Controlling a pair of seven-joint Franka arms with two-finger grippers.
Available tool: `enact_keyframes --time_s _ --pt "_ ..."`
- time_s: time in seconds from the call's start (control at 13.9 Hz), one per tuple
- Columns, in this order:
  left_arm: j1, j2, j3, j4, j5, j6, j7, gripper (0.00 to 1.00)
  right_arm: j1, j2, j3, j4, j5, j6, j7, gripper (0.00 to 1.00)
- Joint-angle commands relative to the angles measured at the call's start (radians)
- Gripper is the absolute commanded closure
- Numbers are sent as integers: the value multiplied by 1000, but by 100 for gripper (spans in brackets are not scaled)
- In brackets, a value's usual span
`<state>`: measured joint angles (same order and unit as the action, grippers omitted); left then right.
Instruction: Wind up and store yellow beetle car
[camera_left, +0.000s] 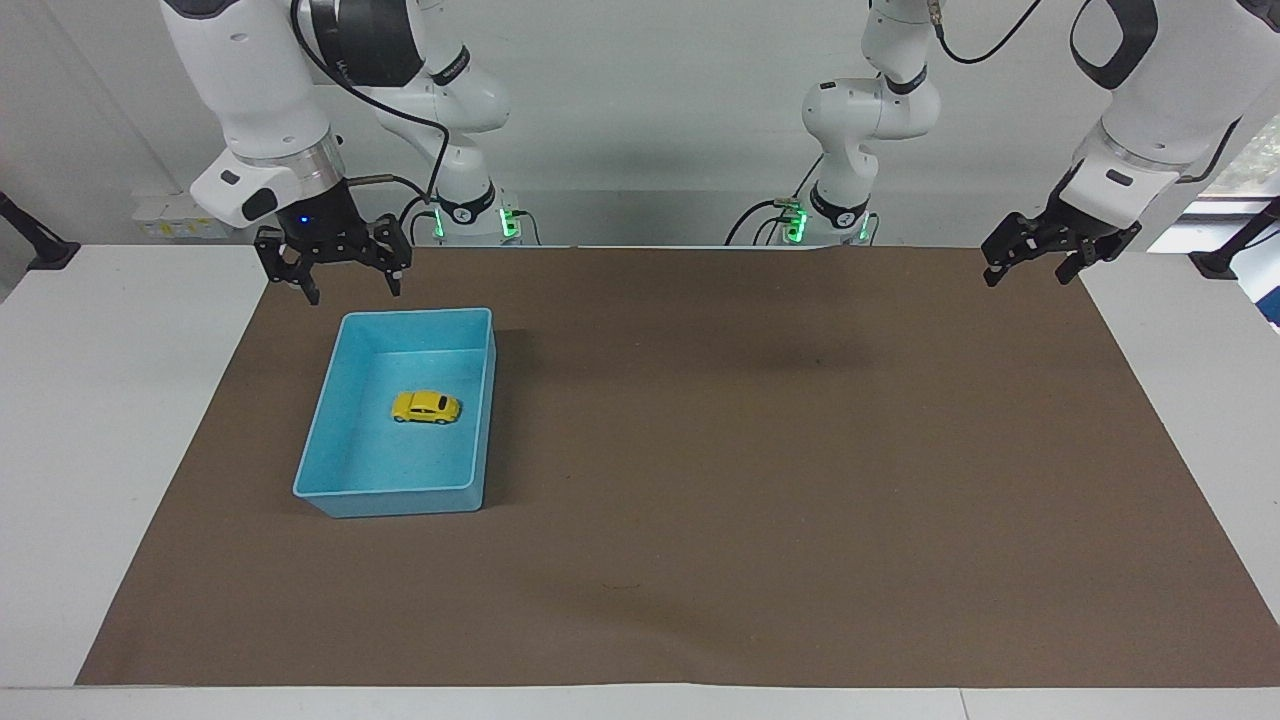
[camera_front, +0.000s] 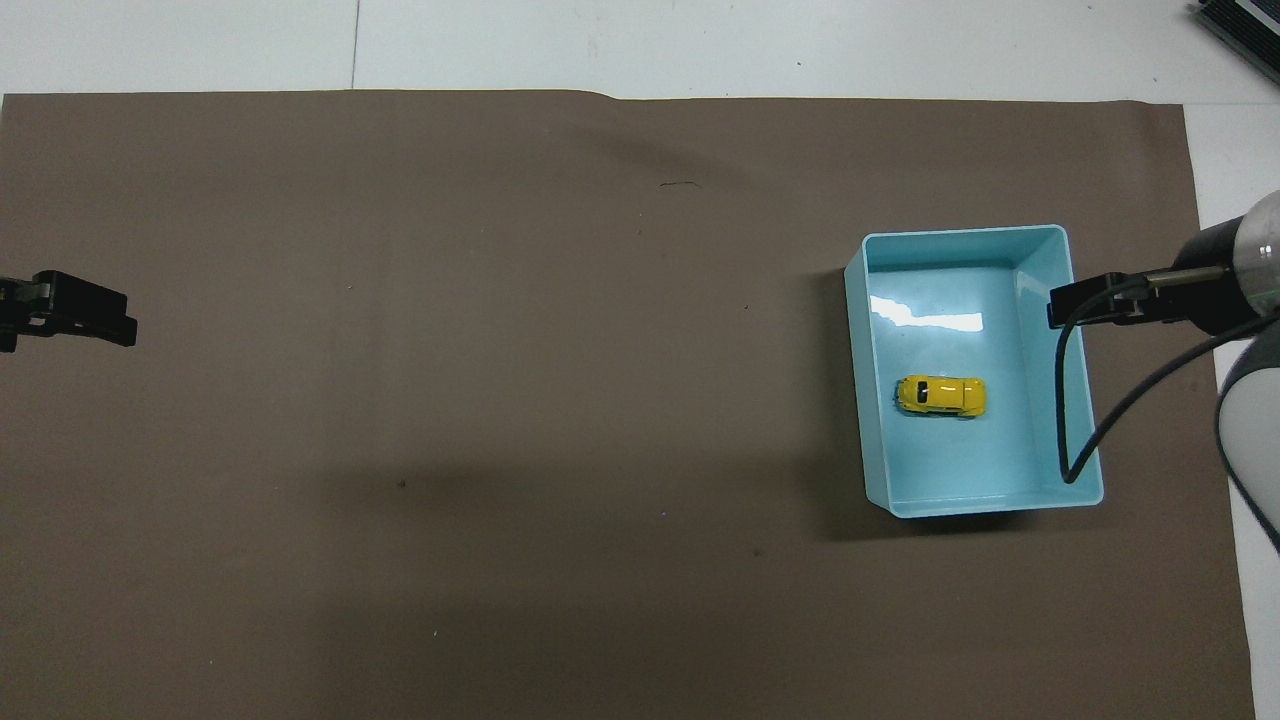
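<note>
The yellow beetle car (camera_left: 426, 407) stands on its wheels in the middle of the blue bin (camera_left: 400, 490), free of both grippers. It also shows in the overhead view (camera_front: 941, 395), inside the bin (camera_front: 965, 232). My right gripper (camera_left: 350, 290) is open and empty, up in the air over the bin's corner at the right arm's end; it also shows in the overhead view (camera_front: 1090, 300). My left gripper (camera_left: 1030, 268) is open and empty and waits over the mat's corner at the left arm's end, also in the overhead view (camera_front: 70, 320).
A brown mat (camera_left: 750, 450) covers most of the white table (camera_left: 120, 420). A black cable (camera_front: 1062, 400) hangs from my right wrist over the bin's wall. Nothing else lies on the mat.
</note>
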<state>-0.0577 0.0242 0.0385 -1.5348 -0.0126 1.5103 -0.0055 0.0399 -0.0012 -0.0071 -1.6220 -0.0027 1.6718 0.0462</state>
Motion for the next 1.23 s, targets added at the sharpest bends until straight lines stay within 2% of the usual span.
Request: enact_keyframes --time_s 0.0,1.15 --pt "7 -18 -5 -8 17 -15 -1 0 -14 10 -1 34 62 -26 163 0" --pt "7 -18 -5 -8 17 -15 -1 0 -15 9 -16 33 56 -17 176 0"
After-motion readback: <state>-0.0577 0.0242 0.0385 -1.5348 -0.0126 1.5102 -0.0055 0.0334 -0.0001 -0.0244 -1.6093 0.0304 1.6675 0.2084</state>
